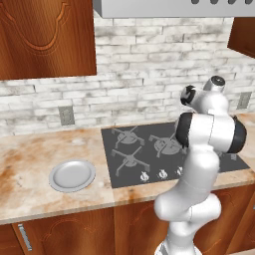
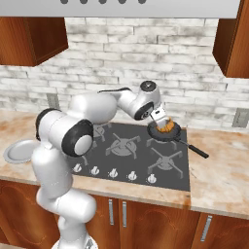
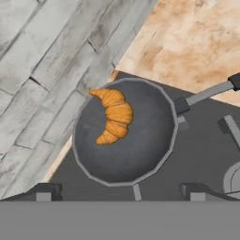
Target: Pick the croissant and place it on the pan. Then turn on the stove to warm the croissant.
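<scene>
My pincer (image 3: pixel 120 191) is spread wide and carrying nothing, one dark fingertip (image 3: pixel 43 191) low on one side of the hand view and its partner well off on the other. Straight ahead between them, the pan (image 3: pixel 136 154), its dark round floor sitting right under my open jaws. And the croissant (image 3: pixel 112 116) lies inside it, curled against the pan wall on the side toward the brick, clear of both fingertips. Beyond the rim, on the side away from the brick, the pan's handle (image 3: pixel 206 93) runs out thin and straight, grey near the rim and black at the far tip.

From the right base view my pincer (image 2: pixel 162 119) hangs just over the pan (image 2: pixel 163 132), and a bit of golden croissant (image 2: pixel 168 127) peeks out beside it; whether my fingers clear the rim from here I can't quite tell, the parts are small and overlapping. The black handle (image 2: pixel 194 149) points off past the stove's edge. Under the pan, the stove (image 2: pixel 131 155), dark and flat, grates spread out toward my base, and nearer still the row of knobs (image 2: pixel 113 172) with their white marks.

Farther out to the side, well apart from my pincer, the grey plate (image 1: pixel 72 175) rests bare on the marbled counter (image 1: pixel 30 169). Behind everything, past the pan, the pale brick wall (image 3: pixel 42 70).
</scene>
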Controlling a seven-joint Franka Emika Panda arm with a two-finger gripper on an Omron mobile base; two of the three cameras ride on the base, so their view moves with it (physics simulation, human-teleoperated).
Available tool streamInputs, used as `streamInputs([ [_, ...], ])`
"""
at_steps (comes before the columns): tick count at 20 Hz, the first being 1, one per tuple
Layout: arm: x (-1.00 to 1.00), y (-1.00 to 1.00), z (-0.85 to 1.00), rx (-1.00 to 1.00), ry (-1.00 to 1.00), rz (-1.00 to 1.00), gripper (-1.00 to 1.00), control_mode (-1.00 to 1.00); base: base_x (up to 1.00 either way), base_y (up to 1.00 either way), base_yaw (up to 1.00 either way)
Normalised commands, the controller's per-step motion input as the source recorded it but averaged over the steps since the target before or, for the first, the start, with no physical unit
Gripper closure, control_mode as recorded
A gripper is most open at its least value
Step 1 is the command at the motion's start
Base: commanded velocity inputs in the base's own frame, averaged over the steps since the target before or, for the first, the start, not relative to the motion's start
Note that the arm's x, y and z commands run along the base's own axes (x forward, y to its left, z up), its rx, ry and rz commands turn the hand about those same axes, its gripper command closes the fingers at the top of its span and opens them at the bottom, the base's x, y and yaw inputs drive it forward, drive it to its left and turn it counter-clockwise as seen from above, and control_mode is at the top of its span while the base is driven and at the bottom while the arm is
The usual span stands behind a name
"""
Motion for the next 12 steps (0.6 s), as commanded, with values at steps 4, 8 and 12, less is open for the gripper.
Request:
streamInputs([
  [4, -0.74, 0.31, 0.35, 0.01, 0.07, 0.0, -1.0, -1.0, 0.0, 0.0, 0.0],
  [8, -0.8, 0.23, 0.26, 0.04, 0.02, 0.0, -1.0, -1.0, 0.0, 0.0, 0.0],
  [12, -0.8, 0.2, 0.17, 0.04, 0.0, 0.0, -1.0, -1.0, 0.0, 0.0, 0.0],
])
